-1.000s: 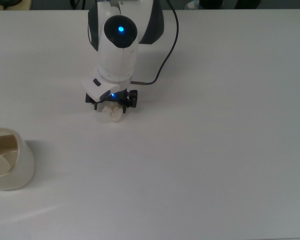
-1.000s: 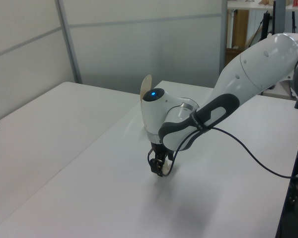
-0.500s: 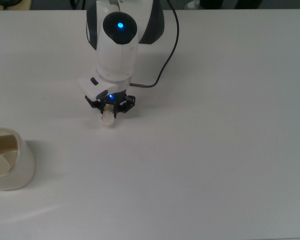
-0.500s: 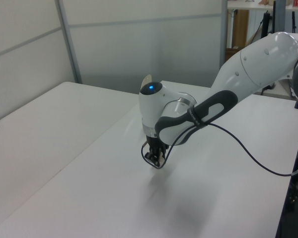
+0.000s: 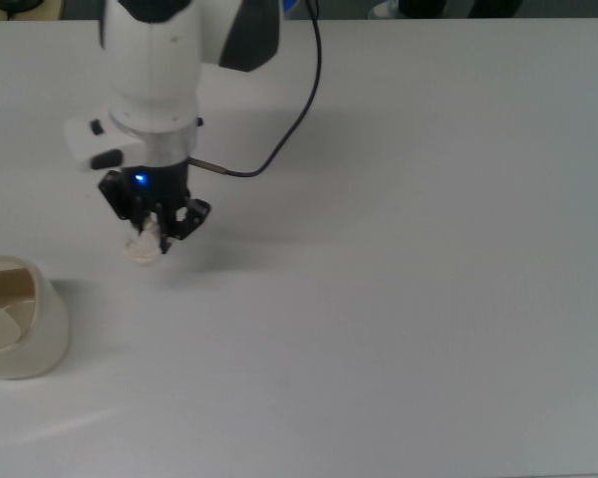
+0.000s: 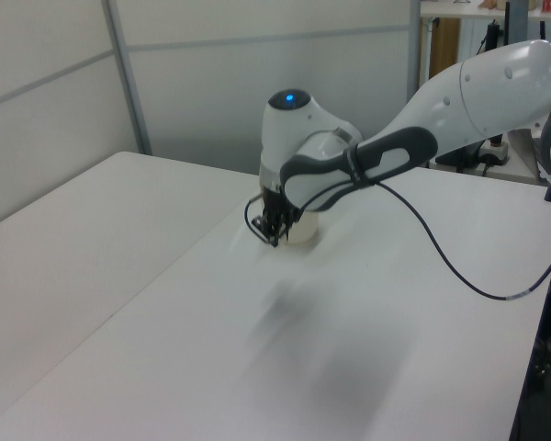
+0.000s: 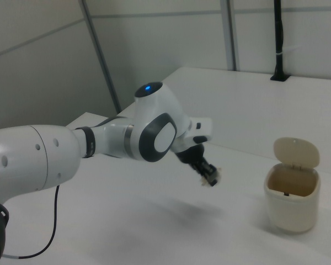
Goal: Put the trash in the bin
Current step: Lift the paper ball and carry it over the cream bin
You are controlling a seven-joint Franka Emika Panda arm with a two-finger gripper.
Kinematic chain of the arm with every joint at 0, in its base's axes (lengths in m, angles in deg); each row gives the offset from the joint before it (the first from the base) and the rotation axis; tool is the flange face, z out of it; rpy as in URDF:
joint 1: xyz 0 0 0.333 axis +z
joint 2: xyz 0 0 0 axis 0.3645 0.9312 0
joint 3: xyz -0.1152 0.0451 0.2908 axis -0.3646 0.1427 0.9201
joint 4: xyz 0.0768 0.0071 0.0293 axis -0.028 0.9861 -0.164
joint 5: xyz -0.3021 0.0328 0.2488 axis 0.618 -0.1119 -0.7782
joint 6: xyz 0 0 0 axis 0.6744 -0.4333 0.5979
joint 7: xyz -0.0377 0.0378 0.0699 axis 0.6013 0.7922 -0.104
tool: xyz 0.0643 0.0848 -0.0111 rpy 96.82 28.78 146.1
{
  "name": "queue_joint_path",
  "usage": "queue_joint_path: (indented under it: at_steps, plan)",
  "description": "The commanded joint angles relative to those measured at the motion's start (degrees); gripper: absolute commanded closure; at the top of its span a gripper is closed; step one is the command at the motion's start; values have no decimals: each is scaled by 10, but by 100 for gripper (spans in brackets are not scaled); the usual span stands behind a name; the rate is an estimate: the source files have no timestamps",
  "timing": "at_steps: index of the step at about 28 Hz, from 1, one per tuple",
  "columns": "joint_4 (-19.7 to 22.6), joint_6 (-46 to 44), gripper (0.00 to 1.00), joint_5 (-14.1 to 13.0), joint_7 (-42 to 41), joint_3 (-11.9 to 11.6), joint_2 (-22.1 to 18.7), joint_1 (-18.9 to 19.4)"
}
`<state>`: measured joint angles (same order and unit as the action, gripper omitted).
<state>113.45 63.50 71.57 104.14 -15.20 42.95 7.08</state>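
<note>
We see the claw [image 5: 151, 231] closed on the trash [image 5: 145, 245], lifted above the table [image 5: 399, 299], near the bin [image 5: 40, 329]. We judge the wad light, soft and crushable; a pinch across its bulk suffices.

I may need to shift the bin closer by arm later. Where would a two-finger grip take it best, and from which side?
Probably the front rim of the bin, one finger inside and one outside, coming straight down. The flap stands up at the back, blocking that side, and the rounded glossy body looks too wide to span. The gripper now holds the trash.
</note>
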Motion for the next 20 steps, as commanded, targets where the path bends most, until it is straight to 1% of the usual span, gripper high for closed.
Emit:
queue_joint_path:
  at_steps: [1,3,5,10,13,17,20]
  plan:
    - [-44,8,100,-13,25,-2,2,-31]
    - [-54,9,100,-14,27,-2,2,-44]
    - [-68,9,100,-14,27,-2,2,-65]
    - [-81,14,100,-13,27,-2,12,-93]
    - [-94,29,100,-14,27,-2,19,-104]
    - [-103,63,100,-14,32,-2,39,-115]
    - [-112,92,100,-13,52,-10,59,-117]
